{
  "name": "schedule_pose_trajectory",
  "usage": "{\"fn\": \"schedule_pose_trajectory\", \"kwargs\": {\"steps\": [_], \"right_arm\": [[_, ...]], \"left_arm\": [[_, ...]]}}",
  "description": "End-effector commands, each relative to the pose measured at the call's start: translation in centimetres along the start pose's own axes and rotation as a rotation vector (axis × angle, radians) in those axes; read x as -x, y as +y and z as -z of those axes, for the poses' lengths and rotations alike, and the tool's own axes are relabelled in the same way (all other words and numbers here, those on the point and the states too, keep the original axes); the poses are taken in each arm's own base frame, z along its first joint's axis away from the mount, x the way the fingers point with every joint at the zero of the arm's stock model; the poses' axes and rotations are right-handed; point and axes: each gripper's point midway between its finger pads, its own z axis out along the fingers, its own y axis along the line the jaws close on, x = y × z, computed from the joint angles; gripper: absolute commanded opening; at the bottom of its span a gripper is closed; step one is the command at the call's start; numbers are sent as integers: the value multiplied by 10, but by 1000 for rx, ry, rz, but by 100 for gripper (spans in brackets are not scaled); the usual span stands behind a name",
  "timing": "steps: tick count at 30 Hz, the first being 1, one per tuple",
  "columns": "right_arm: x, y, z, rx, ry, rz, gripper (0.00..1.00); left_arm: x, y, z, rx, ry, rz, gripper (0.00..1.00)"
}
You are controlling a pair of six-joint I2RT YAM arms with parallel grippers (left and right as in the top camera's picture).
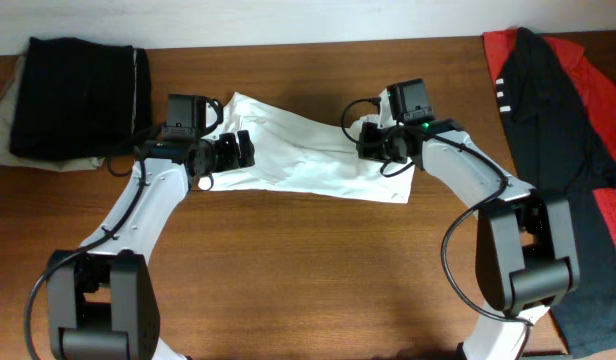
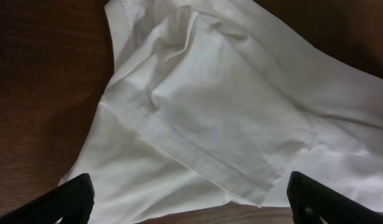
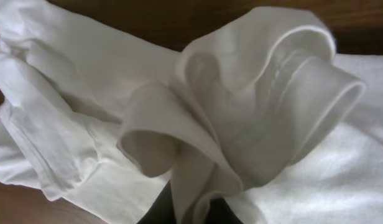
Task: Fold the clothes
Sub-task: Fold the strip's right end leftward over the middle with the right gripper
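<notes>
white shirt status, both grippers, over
Left gripper open above white T-shirt. Right gripper shut on its bunched edge. Wrinkled, partly folded. Black-and-red garment apart, right side.

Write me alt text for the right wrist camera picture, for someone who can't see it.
The right gripper pinches a bunched fold of the white T-shirt, and the cloth stands in loose curled loops above its dark fingertips. More of the shirt lies crumpled at left, with the wooden table behind.
</notes>
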Motion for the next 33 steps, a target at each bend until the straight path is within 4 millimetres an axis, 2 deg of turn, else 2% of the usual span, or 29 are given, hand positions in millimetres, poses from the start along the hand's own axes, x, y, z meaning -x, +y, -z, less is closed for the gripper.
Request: {"fn": "schedule_pose_trajectory", "kwargs": {"steps": [1, 2, 3, 4, 7, 9, 11, 12, 13, 17, 19, 21, 22, 24, 25, 26, 27, 28, 30, 33], "right_arm": [[-1, 17, -4, 36, 1, 14, 36], [-2, 22, -5, 43, 0, 25, 64], [-2, 26, -5, 53, -1, 30, 78], [3, 28, -2, 71, -5, 40, 88], [20, 10, 24, 52, 6, -17, 88], [18, 6, 30, 96, 41, -18, 77], [12, 9, 21, 100, 54, 9, 31], [10, 14, 9, 109, 57, 29, 9], [7, 16, -2, 112, 68, 34, 4], [-21, 25, -50, 283, 184, 14, 4], [-39, 23, -63, 325, 258, -24, 4], [-34, 24, -59, 327, 244, -36, 4], [-26, 26, -50, 332, 219, -26, 4], [-1, 28, -23, 346, 137, 17, 4], [16, 26, -3, 352, 79, 35, 4], [31, 18, 15, 349, 28, 32, 4], [39, 7, 22, 350, 8, 13, 4], [43, -2, 24, 369, -2, -1, 5], [45, 4, 19, 487, 1, 27, 5], [33, 14, -15, 581, 28, 68, 5]], "left_arm": [[1, 1, 1, 4, -3, -14, 99], [1, 1, 1, 4, -3, -14, 99], [1, 1, 1, 4, -3, -14, 99], [1, 1, 1, 4, -3, -14, 99], [-2, 2, 1, 7, 8, -13, 99], [-2, 2, 1, 7, 7, -13, 99], [-2, 2, 1, 7, 8, -13, 99], [-2, 2, 1, 7, 8, -13, 99], [-2, 2, 1, 7, 8, -13, 99], [-2, 2, 1, 7, 8, -12, 99], [-2, 2, 1, 7, 8, -13, 99], [-3, 2, 1, 8, 12, -12, 99], [-4, 2, 1, 9, 15, -11, 99], [-4, 2, 1, 9, 15, -11, 99], [-4, 2, 1, 9, 15, -11, 99], [-4, 2, 1, 9, 15, -11, 99], [-3, 2, 1, 9, 14, -11, 99], [-3, 2, 1, 9, 15, -11, 99], [-3, 2, 1, 9, 12, -12, 99], [-3, 2, 1, 8, 11, -12, 99]]}}
